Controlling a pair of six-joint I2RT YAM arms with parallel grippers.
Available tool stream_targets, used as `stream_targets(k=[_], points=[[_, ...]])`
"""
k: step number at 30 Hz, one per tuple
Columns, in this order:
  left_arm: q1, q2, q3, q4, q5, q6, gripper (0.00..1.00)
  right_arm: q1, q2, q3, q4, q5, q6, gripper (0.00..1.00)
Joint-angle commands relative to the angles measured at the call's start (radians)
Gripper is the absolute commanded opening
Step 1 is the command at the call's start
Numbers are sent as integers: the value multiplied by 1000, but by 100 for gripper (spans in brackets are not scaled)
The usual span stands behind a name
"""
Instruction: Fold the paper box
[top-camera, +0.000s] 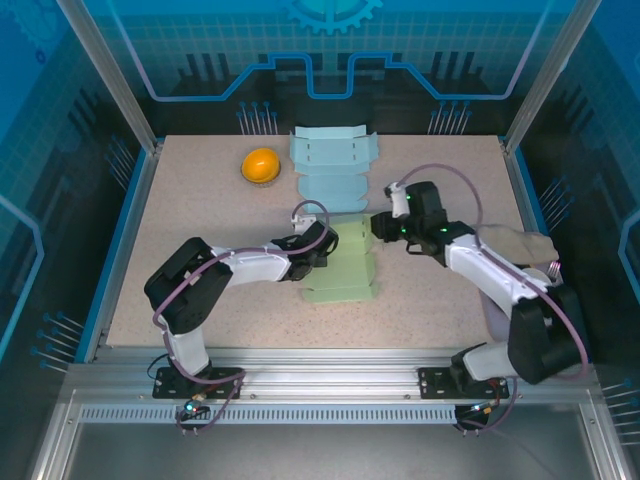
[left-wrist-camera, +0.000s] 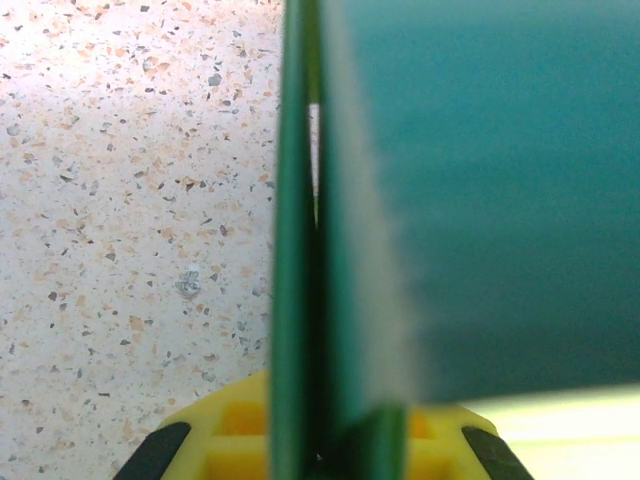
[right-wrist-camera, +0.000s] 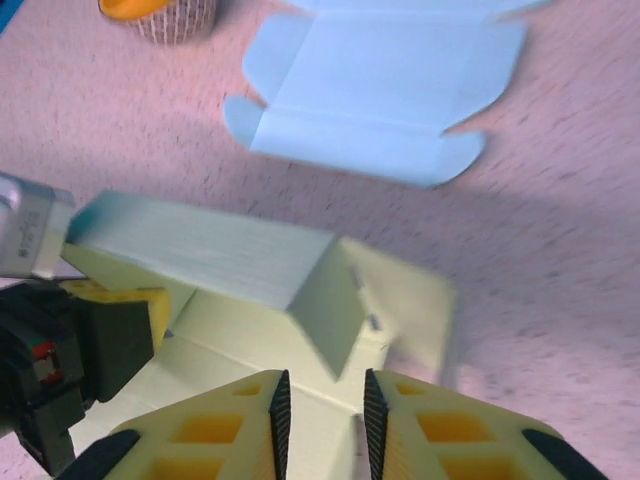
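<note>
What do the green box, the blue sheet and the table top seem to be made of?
Green box: thin matte card, probably paper; it holds sharp creases.
Blue sheet: likely the same card, with die-cut flaps.
Table top: speckled surface, stone-like or laminate; I cannot tell which.

A half-folded green paper box (top-camera: 340, 275) sits on the speckled table (top-camera: 200, 215), with the left gripper (top-camera: 318, 252) at its left wall and the right gripper (top-camera: 382, 226) at its far right corner. Beyond it lie 1 flat blue box blank (top-camera: 335, 165) and 1 orange round object (top-camera: 260, 165).
</note>
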Motion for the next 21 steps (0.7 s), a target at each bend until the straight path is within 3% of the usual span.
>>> stream_targets(k=[1,5,7,12,21], points=[[-8,4,-28,-7,4,45,0,-54,-72,-7,-83,14,-146,32],[-8,-17,-66,63,-3,98,0,-88,-70,5,-129,-94,-541,50],[-7,-25,-91,111,-2,135,0,-130,-40,22,-129,-94,-596,51],[-7,-31,-123,158,-27,176,0,-227,53,-70,-58,-313,-891,58],[-8,-32,-145,198,-18,201,0,-182,139,-74,-97,-256,-1042,59]])
